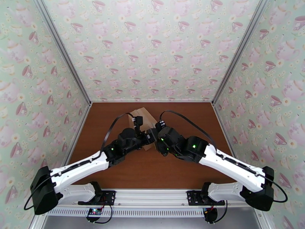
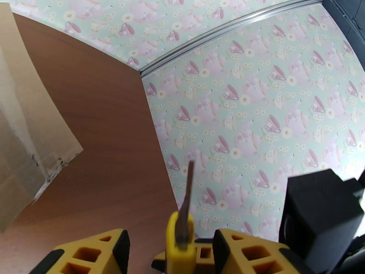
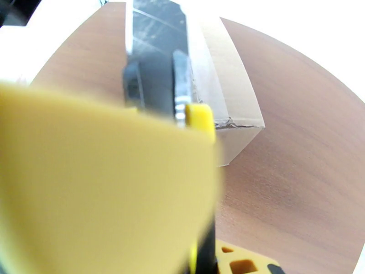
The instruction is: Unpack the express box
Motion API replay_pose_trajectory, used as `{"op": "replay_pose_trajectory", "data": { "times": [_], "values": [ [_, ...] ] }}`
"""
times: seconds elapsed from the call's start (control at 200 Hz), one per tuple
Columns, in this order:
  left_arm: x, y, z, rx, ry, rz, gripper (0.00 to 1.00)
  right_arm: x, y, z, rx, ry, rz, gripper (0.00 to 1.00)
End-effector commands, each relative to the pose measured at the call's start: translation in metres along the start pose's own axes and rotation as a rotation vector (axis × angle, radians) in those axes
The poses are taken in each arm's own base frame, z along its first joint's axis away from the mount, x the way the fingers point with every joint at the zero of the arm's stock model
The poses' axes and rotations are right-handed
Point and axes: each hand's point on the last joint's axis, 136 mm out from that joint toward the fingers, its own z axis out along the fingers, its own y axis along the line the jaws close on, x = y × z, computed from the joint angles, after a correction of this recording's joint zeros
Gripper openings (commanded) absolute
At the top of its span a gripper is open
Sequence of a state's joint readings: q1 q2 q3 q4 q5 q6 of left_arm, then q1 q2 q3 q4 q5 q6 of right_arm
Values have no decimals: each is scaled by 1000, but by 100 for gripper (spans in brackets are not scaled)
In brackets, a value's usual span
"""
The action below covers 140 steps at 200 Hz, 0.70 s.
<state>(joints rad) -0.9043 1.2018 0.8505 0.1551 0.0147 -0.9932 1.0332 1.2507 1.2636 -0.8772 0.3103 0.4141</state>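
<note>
The table [image 1: 183, 165] is a bare reddish-brown wood surface, boxed in on three sides by walls [image 1: 152, 54] papered pale green with pink teapots and teacups. Aluminium posts [image 1: 61, 50] run up the two back corners, and a metal rail [image 1: 152, 195] along the near edge carries both arm bases.

The express box [image 1: 144, 113] sits on the table about midway across, a little towards the back wall, right under the spot where the two wrists meet. From above I can see one tan corner pointing at the back wall and a sliver of cardboard between the arms. It lies turned at an angle to the table edges. Its long axis seems to run roughly near-to-far, but too much is covered to be sure. In the right wrist view a long edge runs towards the camera to a scuffed corner.

The left gripper [image 2: 169, 238] has its yellow jaws parted. A yellow-handled tool [image 2: 181, 245] with a thin brown blade stands between them, with a gap on each side, so the jaws aren't pinching it. The box's frayed corner is off to the left of it, and a black block [image 2: 319, 220] is close on the right.

The right gripper [image 1: 156, 135] hangs over the box beside the left one. Its own view is mostly yellow blur, so I can't tell how its jaws stand.
</note>
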Motion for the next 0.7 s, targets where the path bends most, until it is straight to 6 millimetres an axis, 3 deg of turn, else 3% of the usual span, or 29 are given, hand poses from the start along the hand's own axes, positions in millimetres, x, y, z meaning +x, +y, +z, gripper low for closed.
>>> {"op": "replay_pose_trajectory", "data": {
  "times": [0.0, 0.255, 0.321, 0.441, 0.696],
  "values": [
    [3, 8, -4, -23, 9, -7, 52, -12, -1, -4, 13, -20, 1, 0],
    [9, 3, 4, -3, 47, 0, 46, -14, 1, -3, 11, -10, -2, 0],
    [11, 4, 6, -4, 53, 3, 34, -15, 2, -5, 3, -15, -1, 0],
    [14, 8, 8, -17, 64, 2, 0, -17, 1, -7, 8, -20, 4, 0],
    [11, 9, 8, -28, 50, 10, 0, -16, 1, -5, 7, -17, 8, 0]
  ]
}}
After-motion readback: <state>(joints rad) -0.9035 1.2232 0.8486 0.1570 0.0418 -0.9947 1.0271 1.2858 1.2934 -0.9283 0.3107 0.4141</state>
